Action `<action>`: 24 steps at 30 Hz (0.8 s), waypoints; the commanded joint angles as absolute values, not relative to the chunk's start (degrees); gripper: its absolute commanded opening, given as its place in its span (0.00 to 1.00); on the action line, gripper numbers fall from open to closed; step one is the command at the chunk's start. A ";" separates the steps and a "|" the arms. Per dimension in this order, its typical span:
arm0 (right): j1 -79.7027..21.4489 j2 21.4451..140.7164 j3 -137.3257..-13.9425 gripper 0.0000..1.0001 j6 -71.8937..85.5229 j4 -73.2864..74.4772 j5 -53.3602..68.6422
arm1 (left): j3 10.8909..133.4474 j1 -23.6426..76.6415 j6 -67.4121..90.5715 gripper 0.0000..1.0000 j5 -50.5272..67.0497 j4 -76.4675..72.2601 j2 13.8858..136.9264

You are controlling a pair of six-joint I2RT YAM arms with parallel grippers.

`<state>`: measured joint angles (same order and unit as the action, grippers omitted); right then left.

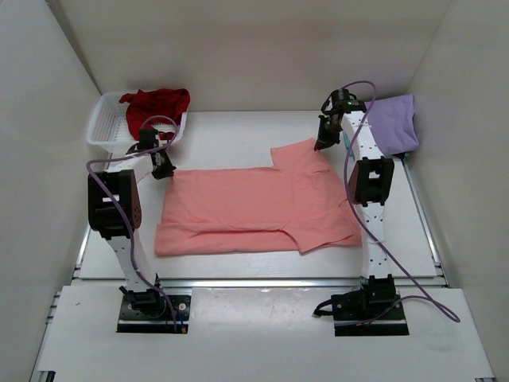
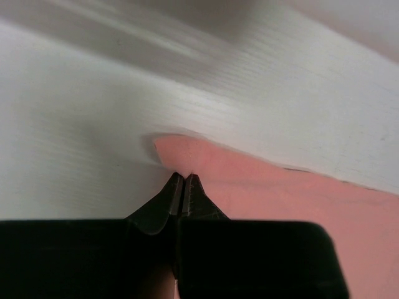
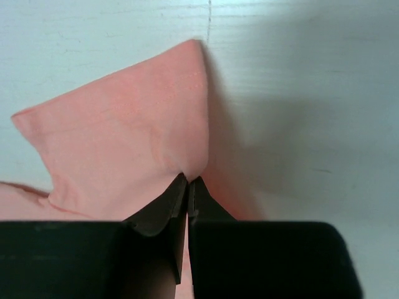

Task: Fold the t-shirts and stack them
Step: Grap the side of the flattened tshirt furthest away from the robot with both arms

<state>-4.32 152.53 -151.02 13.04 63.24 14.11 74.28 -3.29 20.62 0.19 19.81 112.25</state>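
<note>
In both wrist views the dark body of the pincer fills the lower part and hides the cloth under it, and the far counter in the left wrist view is blurred. From above, the right arm covers the right edge of the salmon-pink t-shirt and part of the lavender t-shirt.

The salmon-pink t-shirt lies spread flat in the middle of the counter, lengthways from left to right, with one sleeve pointing to the far right and the other to the near right. The left pincer is closed, its tips pinching the shirt's far left corner. The right pincer is closed on the far sleeve, where the cloth puckers at its tips and lifts a little.

The dark red t-shirt is heaped in a white lattice basket at the far left. Whatever lies beneath it cannot be made out. The lavender t-shirt sits bunched at the far right, against the wall.
</note>
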 commanded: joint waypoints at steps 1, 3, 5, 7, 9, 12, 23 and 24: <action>-3.16 145.65 -153.19 0.00 9.85 66.52 15.64 | 71.56 -4.39 21.27 0.00 4.04 15.82 106.00; -3.51 143.53 -150.75 0.00 8.88 67.67 16.69 | 69.80 -4.74 21.97 0.00 5.18 13.98 103.99; -4.13 140.55 -148.28 0.00 8.44 68.73 16.52 | 67.43 -5.01 21.80 0.00 5.89 13.18 102.40; -5.18 138.87 -146.44 0.00 8.09 69.34 16.09 | 65.23 -5.80 22.58 0.00 7.20 12.05 100.64; -5.80 136.42 -145.03 0.00 7.82 70.83 15.12 | 63.46 -5.71 23.02 0.00 7.82 11.43 98.72; -6.86 131.85 -138.11 0.00 7.91 72.07 13.19 | 60.13 -6.15 23.38 0.00 8.35 10.99 96.43; -5.02 104.16 -90.83 0.00 7.82 53.36 16.87 | 53.35 -5.80 24.17 0.00 8.96 10.64 87.46; -4.40 102.93 -88.36 0.00 7.74 51.96 18.09 | 52.39 -5.37 23.82 0.00 8.53 10.55 86.58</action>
<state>-6.17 108.16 -93.69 8.29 60.97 15.20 54.48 -5.45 23.64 7.62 11.70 90.61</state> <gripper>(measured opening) 0.007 0.078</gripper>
